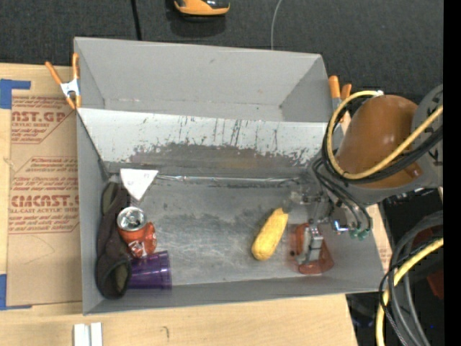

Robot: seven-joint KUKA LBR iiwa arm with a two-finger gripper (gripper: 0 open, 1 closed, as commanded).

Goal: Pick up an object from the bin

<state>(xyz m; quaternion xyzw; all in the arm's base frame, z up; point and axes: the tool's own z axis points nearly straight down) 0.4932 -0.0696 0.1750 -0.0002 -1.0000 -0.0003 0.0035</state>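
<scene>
Reaching in from 3 o'clock, the arm is seen with its end effector [311, 242] set low over the floor of the grey bin [216, 132], toward 4 o'clock. A reddish-brown lump [317, 265] is found directly under it. Whether the end effector is open, closed or gripping that lump cannot be told. A yellow cob-shaped thing [270, 234] lies tilted just beside it, at its 9 o'clock. Well apart, toward the bin's 8 o'clock, a red drink can [137, 235], a purple cup [150, 271] and a dark cloth [109, 254] are heaped together, with a white triangular scrap [138, 181] at their 12 o'clock.
</scene>
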